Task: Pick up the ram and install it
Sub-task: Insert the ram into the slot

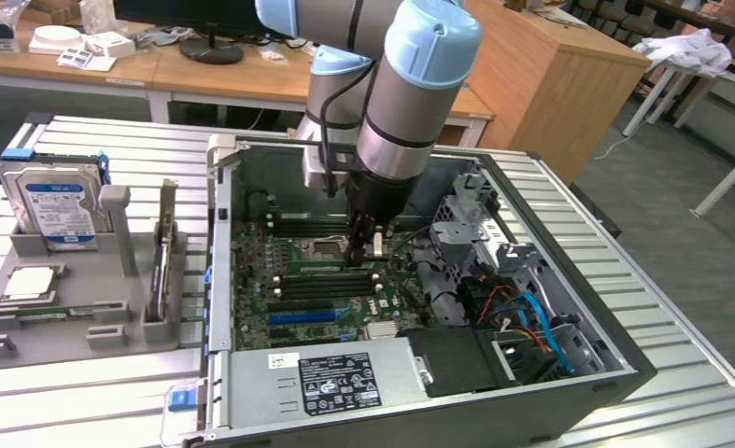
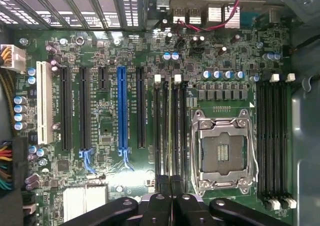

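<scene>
Low inside the open computer case [image 1: 598, 369], the end effector [image 1: 370, 250] hangs just above the motherboard [image 2: 107, 111]. Its fingertips are clenched together over one end of the bank of 4 memory slots [image 2: 170, 126], beside the bare CPU socket [image 2: 220, 146]. A thin ram stick shows pinched between them. What looks like another ram [image 1: 164, 247] stick stands on edge in the grey holder [image 1: 43, 338] on the counter [image 1: 93, 397], at the exterior view's left and well apart from the arm. I cannot tell whether any stick sits in the slots under the fingertips. The risk here is contact: closed fingers this low could knock a slot's end clip, or drift sideways onto the exposed socket. If a half-seated stick lies below, pressing on 1 end could tilt it.
</scene>
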`<state>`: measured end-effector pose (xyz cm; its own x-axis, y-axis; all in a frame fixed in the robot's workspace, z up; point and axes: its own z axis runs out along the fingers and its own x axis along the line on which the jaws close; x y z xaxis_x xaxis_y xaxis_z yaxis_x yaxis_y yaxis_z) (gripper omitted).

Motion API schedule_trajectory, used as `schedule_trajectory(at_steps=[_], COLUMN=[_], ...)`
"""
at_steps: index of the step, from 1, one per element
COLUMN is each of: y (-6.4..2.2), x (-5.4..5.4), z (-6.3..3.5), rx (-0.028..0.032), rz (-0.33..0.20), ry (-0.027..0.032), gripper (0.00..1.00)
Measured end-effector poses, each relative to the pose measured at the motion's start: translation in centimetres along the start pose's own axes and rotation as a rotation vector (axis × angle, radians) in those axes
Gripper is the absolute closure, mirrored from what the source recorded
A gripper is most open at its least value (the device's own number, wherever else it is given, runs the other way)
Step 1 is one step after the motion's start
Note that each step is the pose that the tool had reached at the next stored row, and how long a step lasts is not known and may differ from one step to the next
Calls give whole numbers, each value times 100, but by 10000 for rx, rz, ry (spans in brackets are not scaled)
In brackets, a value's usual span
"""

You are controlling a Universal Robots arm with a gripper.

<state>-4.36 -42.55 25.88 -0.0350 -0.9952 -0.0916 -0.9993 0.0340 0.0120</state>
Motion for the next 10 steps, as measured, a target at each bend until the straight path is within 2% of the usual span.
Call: schedule_trajectory(at_steps=[10], y=[0], x=[4], z=[47], rx=[0], rz=[0], ry=[0], gripper=[88])
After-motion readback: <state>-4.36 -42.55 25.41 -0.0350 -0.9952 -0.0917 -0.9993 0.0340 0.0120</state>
